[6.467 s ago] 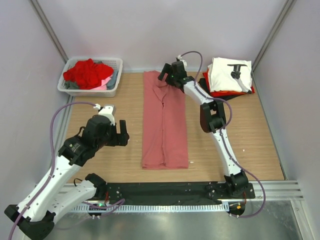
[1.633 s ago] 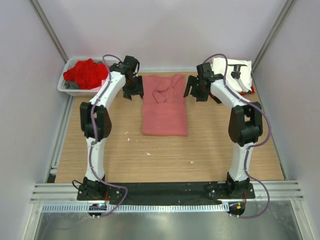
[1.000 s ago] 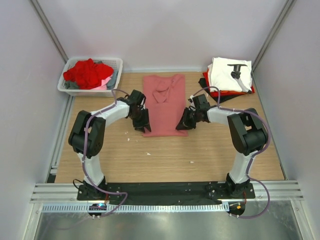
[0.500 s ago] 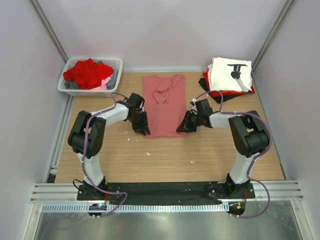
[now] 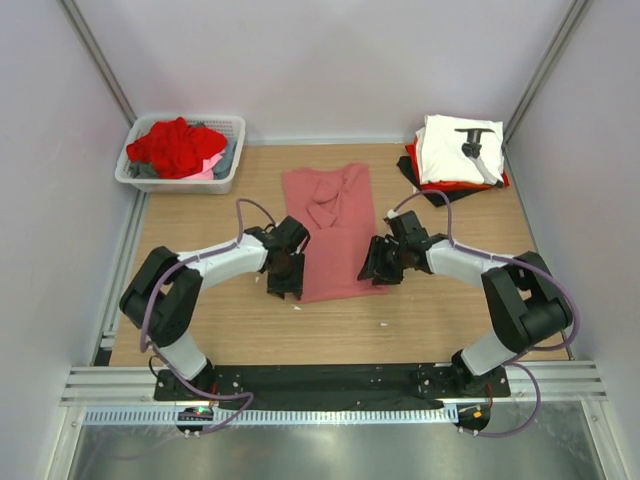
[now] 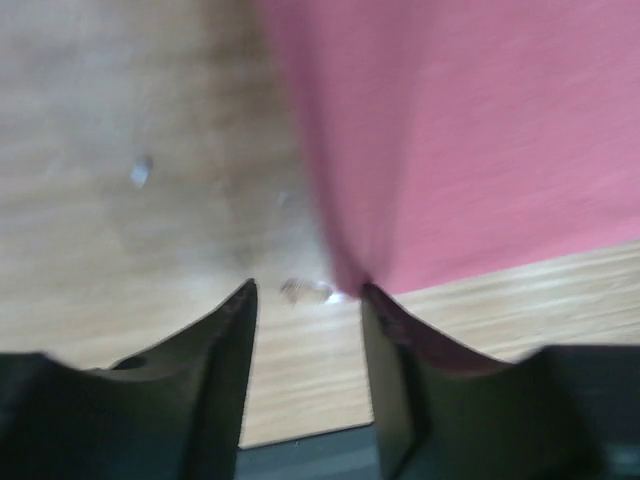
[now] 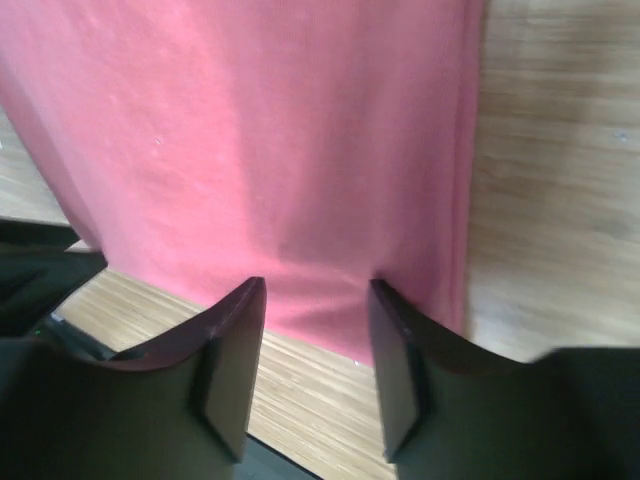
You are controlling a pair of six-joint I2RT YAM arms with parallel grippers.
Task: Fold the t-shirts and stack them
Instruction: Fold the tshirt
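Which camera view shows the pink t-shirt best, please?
The top external view: it alone shows the whole folded pink t-shirt. The left wrist view catches only one blurred corner; the right wrist view, only the shirt's near end.

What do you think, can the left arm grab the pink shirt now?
Probably yes. Its fingers stand apart, low over the table, and the pink shirt's near corner lies right at one of them. Nothing sits between them and the cloth.

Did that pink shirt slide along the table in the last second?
Yes. The pink shirt has slid toward the arms' bases: its far edge, once level with the white basket's middle, now lies nearer the basket's front wall.
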